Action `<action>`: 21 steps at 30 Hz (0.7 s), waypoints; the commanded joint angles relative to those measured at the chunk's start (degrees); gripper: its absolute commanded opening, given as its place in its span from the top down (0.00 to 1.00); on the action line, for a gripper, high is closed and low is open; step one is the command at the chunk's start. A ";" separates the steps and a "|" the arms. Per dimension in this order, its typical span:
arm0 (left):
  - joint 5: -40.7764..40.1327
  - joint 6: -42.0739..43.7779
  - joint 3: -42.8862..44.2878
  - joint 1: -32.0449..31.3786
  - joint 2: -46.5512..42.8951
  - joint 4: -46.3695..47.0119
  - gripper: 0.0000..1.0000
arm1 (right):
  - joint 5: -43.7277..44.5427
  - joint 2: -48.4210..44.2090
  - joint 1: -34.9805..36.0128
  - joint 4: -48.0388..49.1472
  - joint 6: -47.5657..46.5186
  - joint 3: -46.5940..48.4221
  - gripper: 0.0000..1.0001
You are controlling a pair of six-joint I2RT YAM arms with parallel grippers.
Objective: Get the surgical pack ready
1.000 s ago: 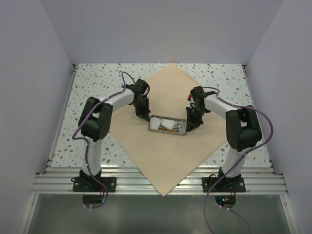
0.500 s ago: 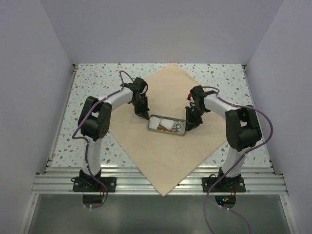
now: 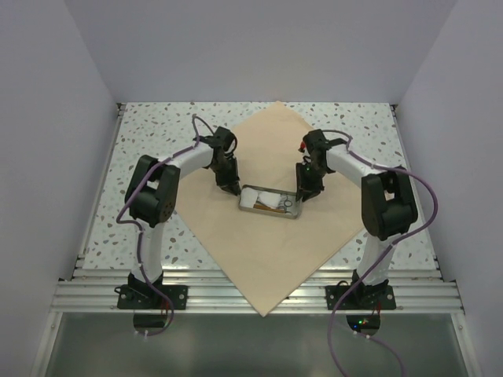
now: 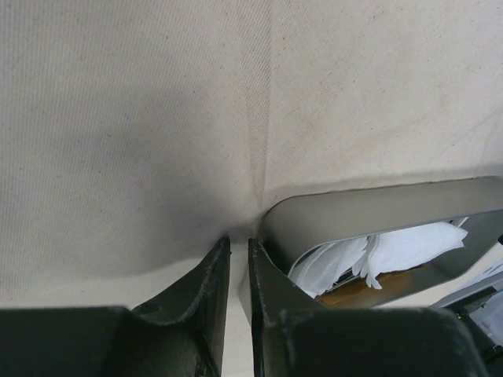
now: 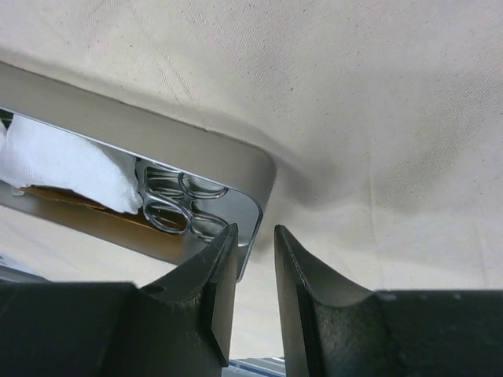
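Small silver rectangular tin lying crosswise on tan-beige cloth sheet, flanked at either end by left gripper and right gripper, both nearly clenched, empty.

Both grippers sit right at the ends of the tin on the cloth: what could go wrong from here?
1. The left gripper has its fingers nearly together at the tin's corner, pressing on the cloth; it might drag the sheet or nudge the tin.
2. The right gripper straddles the tin's other rim; closing could tip the tin and spill the gauze and instrument rings.
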 commanded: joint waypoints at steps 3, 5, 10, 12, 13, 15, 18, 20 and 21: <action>0.21 1.18 -0.71 1.35 -4.46 0.78 0.71 | 6.70 -0.86 0.41 -2.97 -2.10 4.17 0.66; -1.28 1.97 -1.50 2.66 -5.87 0.69 0.63 | 10.74 -3.05 0.50 -4.38 -2.63 6.27 0.60; -2.69 3.21 -3.43 6.00 -10.44 0.43 0.51 | 14.54 -6.76 0.50 -7.55 -4.66 9.53 0.37; -2.17 3.56 -3.87 7.50 -11.58 0.17 0.51 | 13.49 -6.76 0.50 -8.87 -4.74 10.06 0.25; -2.08 3.82 -4.22 7.85 -11.94 -0.01 0.51 | 12.88 -6.93 0.50 -8.96 -4.74 9.98 0.21; -2.78 4.79 -4.58 8.56 -13.51 -0.71 0.51 | 12.87 -8.77 1.38 -8.52 -4.74 9.71 0.01; -4.36 6.54 -4.67 8.65 -15.71 -2.11 0.51 | 24.17 -11.93 8.30 -8.96 -6.50 10.15 0.01; -5.85 7.68 -4.49 8.82 -16.68 -3.78 0.53 | 29.39 -13.08 13.30 -10.18 -7.90 10.59 0.01; -6.29 7.95 -4.49 8.74 -17.73 -4.22 0.53 | 28.26 -14.13 14.29 -10.54 -8.17 10.59 0.01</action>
